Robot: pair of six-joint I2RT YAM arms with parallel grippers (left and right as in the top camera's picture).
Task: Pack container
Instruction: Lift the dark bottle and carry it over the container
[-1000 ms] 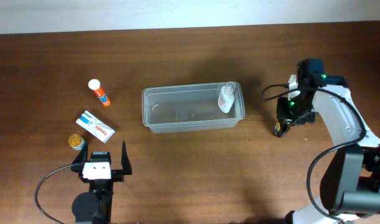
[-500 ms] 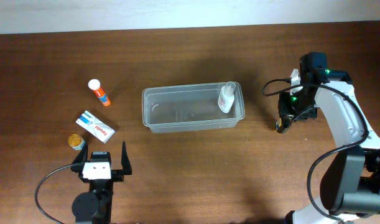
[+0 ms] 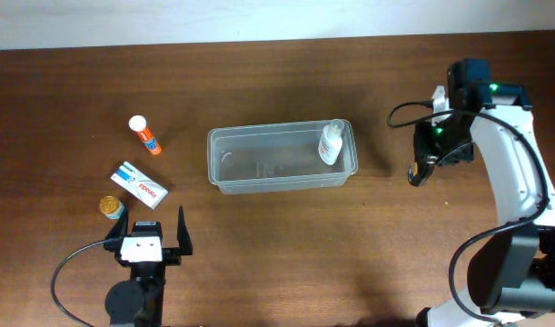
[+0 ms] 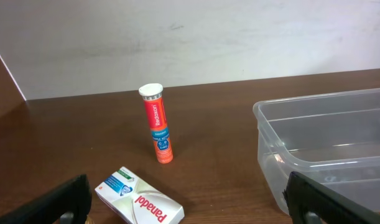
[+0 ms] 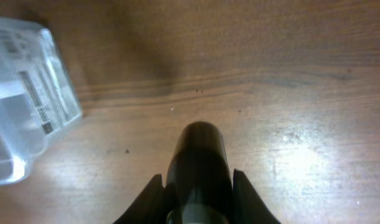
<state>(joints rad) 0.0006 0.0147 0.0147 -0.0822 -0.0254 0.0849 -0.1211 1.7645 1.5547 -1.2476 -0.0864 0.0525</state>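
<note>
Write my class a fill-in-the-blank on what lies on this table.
The white bottle is inside the clear ____. The orange tube has a ____ cap. The box reads ____. The left hand is ____.
Missing: container, white, Panadol, open.

Your clear plastic rectangular tub sits in the middle, a small white plastic bottle in its right end. To its left (back to front): orange white-capped tube, white cardboard box, gold-lidded jar. To its right: a dark round stick in the right gripper.
</note>
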